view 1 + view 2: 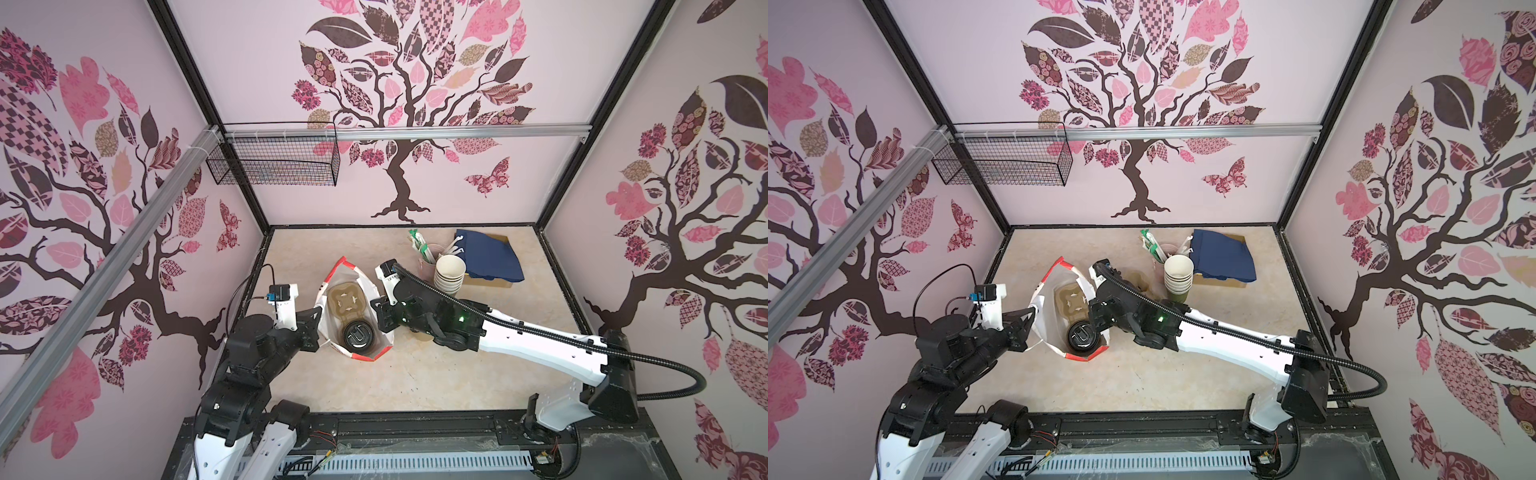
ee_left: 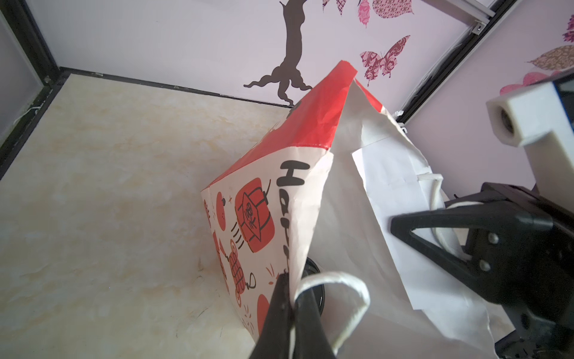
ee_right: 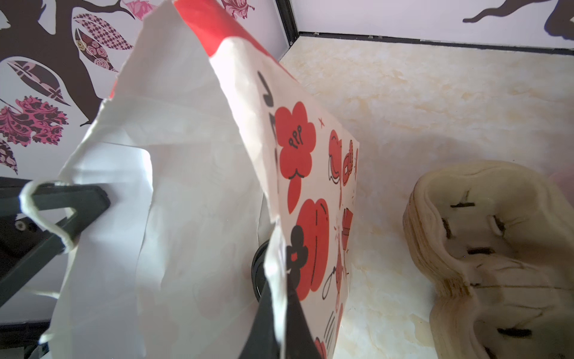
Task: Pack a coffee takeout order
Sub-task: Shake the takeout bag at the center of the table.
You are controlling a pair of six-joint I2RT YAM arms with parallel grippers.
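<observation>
Bright, even light; soft shadows on the table (image 1: 415,374); wide-angle warping at the edges

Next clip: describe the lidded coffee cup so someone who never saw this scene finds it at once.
Find the red-and-white paper bag standing open mid-table, its mouth pinched by the left gripper and the right gripper. Inside lies a tan pulp carrier, and the cup fills its slot nearer the robot. Its round black lid sets it apart from the lidless cream cups stacked further back.
</observation>
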